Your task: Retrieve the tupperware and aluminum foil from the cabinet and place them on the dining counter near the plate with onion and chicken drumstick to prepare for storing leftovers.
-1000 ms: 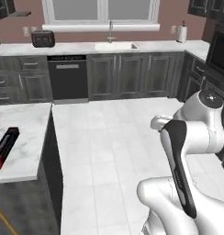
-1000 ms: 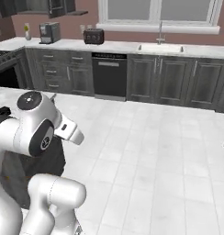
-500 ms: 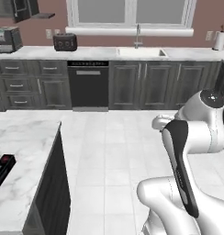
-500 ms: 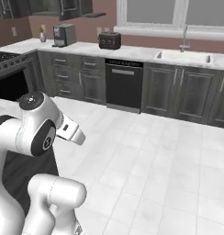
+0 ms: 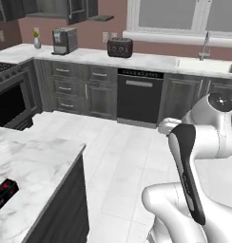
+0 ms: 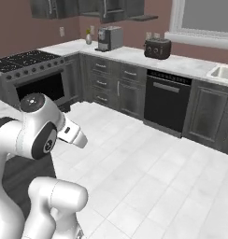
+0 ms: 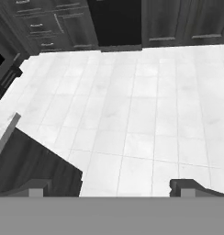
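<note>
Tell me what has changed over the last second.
The base has turned left, so the whole view has swung: the stove has come into sight in the left base view. The aluminum foil still lies on the dining counter. The hand stays open and empty.

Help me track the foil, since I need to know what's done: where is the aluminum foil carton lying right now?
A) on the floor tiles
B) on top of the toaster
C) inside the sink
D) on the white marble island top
D: in the left base view the black aluminum foil carton lies flat on the dining counter, near that picture's lower left edge.
</note>
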Tool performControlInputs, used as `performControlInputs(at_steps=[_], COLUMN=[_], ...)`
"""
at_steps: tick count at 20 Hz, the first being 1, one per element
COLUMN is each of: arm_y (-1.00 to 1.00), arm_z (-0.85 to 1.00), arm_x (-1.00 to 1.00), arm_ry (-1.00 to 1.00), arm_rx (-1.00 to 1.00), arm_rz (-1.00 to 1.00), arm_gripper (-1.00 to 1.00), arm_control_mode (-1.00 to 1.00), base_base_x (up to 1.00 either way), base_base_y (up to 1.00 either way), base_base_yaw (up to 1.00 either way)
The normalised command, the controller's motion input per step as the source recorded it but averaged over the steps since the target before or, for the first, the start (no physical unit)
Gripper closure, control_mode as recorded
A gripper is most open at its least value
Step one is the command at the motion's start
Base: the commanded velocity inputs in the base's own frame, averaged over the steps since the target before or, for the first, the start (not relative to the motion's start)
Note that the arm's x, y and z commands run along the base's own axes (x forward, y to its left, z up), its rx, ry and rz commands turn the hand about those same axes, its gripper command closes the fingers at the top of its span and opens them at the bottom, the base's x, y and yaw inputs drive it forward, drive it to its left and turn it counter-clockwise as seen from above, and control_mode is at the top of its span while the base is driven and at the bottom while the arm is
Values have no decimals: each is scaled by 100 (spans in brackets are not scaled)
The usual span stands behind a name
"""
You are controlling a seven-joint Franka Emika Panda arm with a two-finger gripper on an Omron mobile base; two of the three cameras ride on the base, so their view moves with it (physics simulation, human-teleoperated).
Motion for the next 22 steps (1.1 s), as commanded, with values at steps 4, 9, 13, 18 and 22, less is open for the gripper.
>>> performControlInputs(at_steps=[4,9,13,18,22], arm_y=[0,0,0,0,0], arm_z=[0,0,0,0,0], arm_x=[0,0,0,0,0], arm_ry=[0,0,0,0,0], arm_rx=[0,0,0,0,0], arm_rz=[0,0,0,0,0], arm_gripper=[-100,-100,-100,-100,-100], arm_control_mode=[100,100,100,100,100], base_base_x=[100,100,100,100,100], base_base_y=[-74,-97,-91,-70,-13], base_base_yaw=[32,23,22,22,16])
